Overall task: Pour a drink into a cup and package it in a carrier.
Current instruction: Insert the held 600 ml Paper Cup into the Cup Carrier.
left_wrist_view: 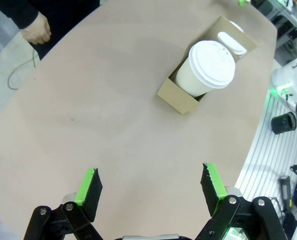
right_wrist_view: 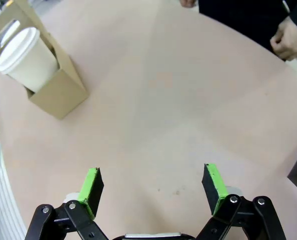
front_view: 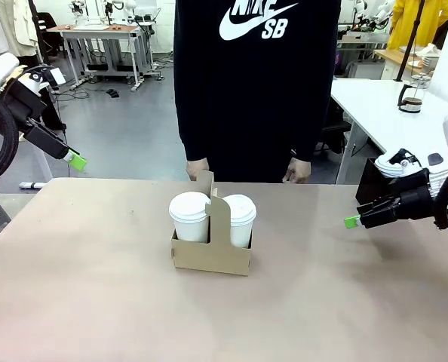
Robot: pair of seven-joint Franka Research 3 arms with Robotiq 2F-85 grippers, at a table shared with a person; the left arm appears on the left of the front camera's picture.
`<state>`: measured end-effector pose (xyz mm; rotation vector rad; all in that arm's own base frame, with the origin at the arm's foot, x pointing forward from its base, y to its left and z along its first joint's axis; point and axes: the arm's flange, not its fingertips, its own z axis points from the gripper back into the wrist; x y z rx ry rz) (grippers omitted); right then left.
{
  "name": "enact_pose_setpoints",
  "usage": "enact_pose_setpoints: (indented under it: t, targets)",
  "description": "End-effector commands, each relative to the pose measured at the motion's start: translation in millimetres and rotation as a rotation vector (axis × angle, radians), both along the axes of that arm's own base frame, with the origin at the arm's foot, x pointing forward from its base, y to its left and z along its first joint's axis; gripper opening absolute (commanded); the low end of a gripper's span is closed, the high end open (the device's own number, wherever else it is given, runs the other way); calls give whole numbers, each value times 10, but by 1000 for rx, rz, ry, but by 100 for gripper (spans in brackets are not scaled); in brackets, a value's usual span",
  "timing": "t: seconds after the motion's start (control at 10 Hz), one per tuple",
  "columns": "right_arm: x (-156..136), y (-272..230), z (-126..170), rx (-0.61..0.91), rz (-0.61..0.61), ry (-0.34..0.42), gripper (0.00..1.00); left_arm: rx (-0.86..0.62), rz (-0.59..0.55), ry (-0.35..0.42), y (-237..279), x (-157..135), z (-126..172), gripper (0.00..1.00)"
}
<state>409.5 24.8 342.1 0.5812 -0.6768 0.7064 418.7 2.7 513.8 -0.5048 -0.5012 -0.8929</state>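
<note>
carrier (front_view: 211, 256) holds two lidded cups mid-table; left gripper (left_wrist_view: 151, 185) and right gripper (right_wrist_view: 153, 185) gape empty, well apart.

The left gripper (front_view: 76, 160) hangs high up at the left side, jaws wide apart. The right gripper (front_view: 351, 222) points in from the right side, low down, jaws wide apart too.

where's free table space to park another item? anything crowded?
Bare table runs wide between the carrier and the near edge, and on both sides toward the open left claw and right claw. Tightest spot: the far strip between the carrier and the person's hands.
</note>
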Motion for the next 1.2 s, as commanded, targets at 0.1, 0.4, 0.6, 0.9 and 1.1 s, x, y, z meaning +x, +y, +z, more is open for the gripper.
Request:
enact_pose_setpoints:
  t: [0.1, 0.4, 0.6, 0.9, 1.1]
  targets:
    - [-2, -9, 20, 12, 8, -6, 100, 8, 9, 13, -3, -3, 31, 100]
    - [-2, -9, 20, 12, 8, -6, 100, 8, 9, 13, -3, -3, 31, 100]
    - [-2, -9, 20, 12, 8, -6, 100, 8, 9, 13, -3, -3, 31, 100]
    - [-2, -9, 20, 12, 8, -6, 100, 8, 9, 13, -3, -3, 31, 100]
    - [-2, -9, 20, 12, 8, -6, 100, 8, 9, 13, -3, -3, 31, 100]
